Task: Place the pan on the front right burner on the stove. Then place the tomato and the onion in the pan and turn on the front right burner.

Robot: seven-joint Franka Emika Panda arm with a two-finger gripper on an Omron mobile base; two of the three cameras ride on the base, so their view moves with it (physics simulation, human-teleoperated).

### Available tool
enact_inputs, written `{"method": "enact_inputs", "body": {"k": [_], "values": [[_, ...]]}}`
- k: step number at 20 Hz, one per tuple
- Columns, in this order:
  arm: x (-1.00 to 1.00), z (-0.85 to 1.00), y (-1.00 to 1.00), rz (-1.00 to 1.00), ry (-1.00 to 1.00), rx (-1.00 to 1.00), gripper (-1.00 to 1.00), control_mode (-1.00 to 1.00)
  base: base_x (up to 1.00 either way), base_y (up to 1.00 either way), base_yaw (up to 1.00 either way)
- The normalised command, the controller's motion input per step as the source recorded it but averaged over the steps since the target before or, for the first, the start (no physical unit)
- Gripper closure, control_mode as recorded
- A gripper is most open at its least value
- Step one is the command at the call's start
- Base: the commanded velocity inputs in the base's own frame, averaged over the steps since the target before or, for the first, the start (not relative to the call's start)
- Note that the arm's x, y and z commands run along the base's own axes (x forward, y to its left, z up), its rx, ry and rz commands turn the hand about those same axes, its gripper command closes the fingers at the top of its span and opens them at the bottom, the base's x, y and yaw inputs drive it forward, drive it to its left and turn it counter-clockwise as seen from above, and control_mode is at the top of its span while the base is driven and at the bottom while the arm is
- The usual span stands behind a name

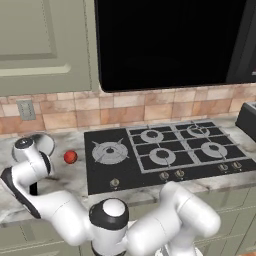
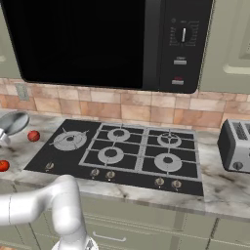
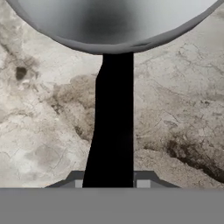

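The pan (image 3: 113, 22) sat on the marbled worktop (image 3: 183, 109) to the left of the stove (image 1: 165, 150), its shiny round bowl partly behind the arm's wrist in the left base view and visible at the far left edge of the right base view. In the hand view its straight black handle (image 3: 111, 122) ran down from the bowl to pass between the fingertips of the end effector (image 3: 109, 183), which sat low over it; whether the fingers were already pressed against the handle could not be told from these pictures. The pan looked rigid and fairly weighty at the bowl end, so held by the handle it would likely want to droop or twist (a grip close to the bowl would lessen that), and the smooth handle might slip under a light squeeze. A red ball, probably the tomato (image 1: 70, 157), lay on the worktop just beside the stove's left edge. The front right burner (image 1: 214, 148) stood bare under its grey grate, well apart from the pan.
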Motion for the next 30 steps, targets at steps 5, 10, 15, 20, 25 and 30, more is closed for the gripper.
{"method": "enact_inputs", "body": {"k": [5,10,15,20,25,30], "values": [[-0.12,0.42,0.0,0.0,-0.11,0.03,1.0,-1.0,0.0,0.0,0.0],[-0.17,0.59,0.0,0.0,-0.05,0.1,1.0,-1.0,0.0,0.0,0.0],[-0.39,0.49,-0.1,-0.01,0.0,0.14,1.0,-1.0,0.0,0.0,0.0],[-0.53,0.33,-0.35,-0.04,0.0,0.15,1.0,-1.0,0.0,0.0,0.0],[-0.61,0.28,-0.43,-0.05,0.0,0.14,1.0,-1.0,0.0,0.0,0.0],[-0.57,0.33,-0.47,-0.1,0.0,0.06,1.0,-1.0,0.0,0.0,0.0]]}}
